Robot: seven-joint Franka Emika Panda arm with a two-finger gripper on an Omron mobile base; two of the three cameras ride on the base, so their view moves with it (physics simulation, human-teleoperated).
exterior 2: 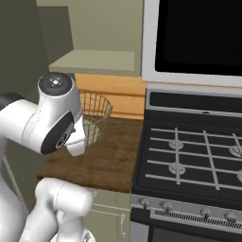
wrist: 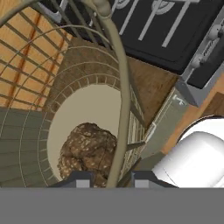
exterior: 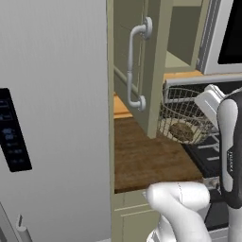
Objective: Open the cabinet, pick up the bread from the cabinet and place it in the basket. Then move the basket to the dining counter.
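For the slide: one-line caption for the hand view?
Gripper shut on the wire basket rim, bread inside, stove beyond.

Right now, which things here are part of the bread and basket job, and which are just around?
Job: cabinet, door open; bread, in the basket; gripper, fingers shut on the basket's rim.

Around: stove; fridge; worktop.
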